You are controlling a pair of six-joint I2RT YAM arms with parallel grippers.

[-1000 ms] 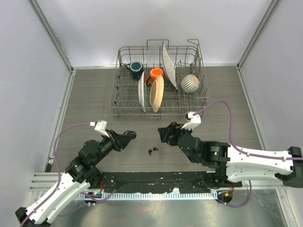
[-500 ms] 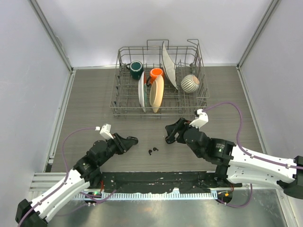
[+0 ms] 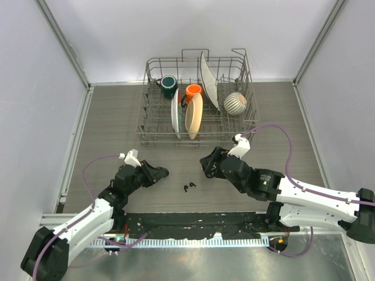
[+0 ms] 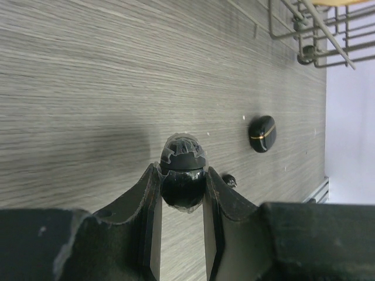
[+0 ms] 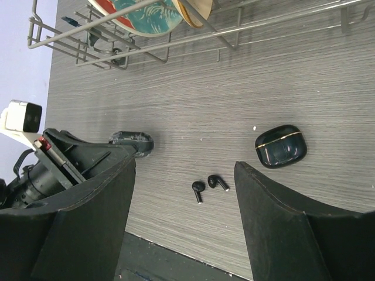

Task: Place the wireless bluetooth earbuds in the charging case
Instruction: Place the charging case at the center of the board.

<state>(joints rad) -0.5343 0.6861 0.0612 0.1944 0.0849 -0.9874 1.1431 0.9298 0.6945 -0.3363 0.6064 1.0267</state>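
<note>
Two earbuds [image 3: 187, 188] lie between both arms' fingers [image 3: 205, 163].

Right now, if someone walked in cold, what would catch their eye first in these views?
The wire dish rack at the far side of the table, loaded with plates and mugs, dominates the top view. Nearer the arms, two tiny black earbuds lie loose on the wood grain, with the closed charging case beside them but apart. The right gripper stands open close by.
</note>
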